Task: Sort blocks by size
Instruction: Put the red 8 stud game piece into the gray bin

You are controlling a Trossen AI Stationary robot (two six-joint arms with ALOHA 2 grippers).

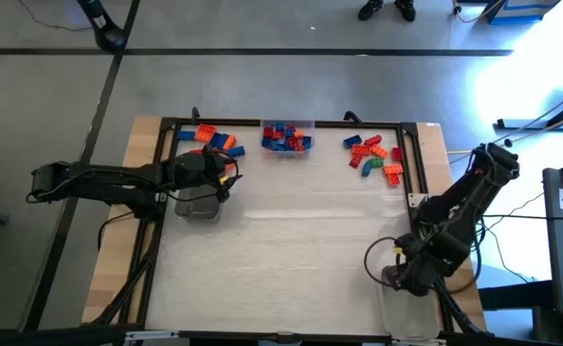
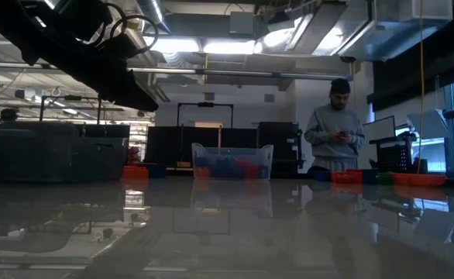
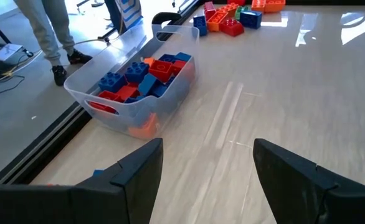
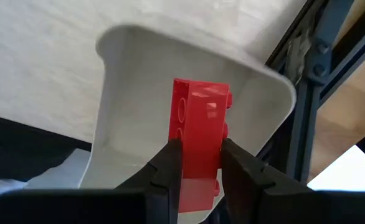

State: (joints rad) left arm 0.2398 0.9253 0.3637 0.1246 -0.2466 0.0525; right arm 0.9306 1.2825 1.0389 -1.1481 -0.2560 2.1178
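Note:
Loose red, orange, blue and green blocks lie in two heaps, far left (image 1: 214, 139) and far right (image 1: 378, 156). Between them a clear tray (image 1: 287, 125) holds blue and red blocks (image 3: 139, 78). My right gripper (image 1: 394, 276) hangs over an empty clear tray (image 4: 126, 93) at the near right and is shut on a red block (image 4: 198, 134). My left gripper (image 3: 207, 168) stands open with nothing between its fingers, above another clear tray (image 1: 197, 206) at the left. My right gripper pinches the red block between its two fingers around the block's middle. One finger (image 4: 167, 169) lies on the hollow underside, the other (image 4: 235, 167) on the studded top. The fingers point steeply down. The block sticks out on both sides of them, clear of the tray.
A dark metal frame (image 1: 421, 163) runs round the white work surface. Bare table lies between the two arms. In the low view a person (image 2: 335, 128) stands beyond the far edge, to the right of the middle tray (image 2: 232, 163).

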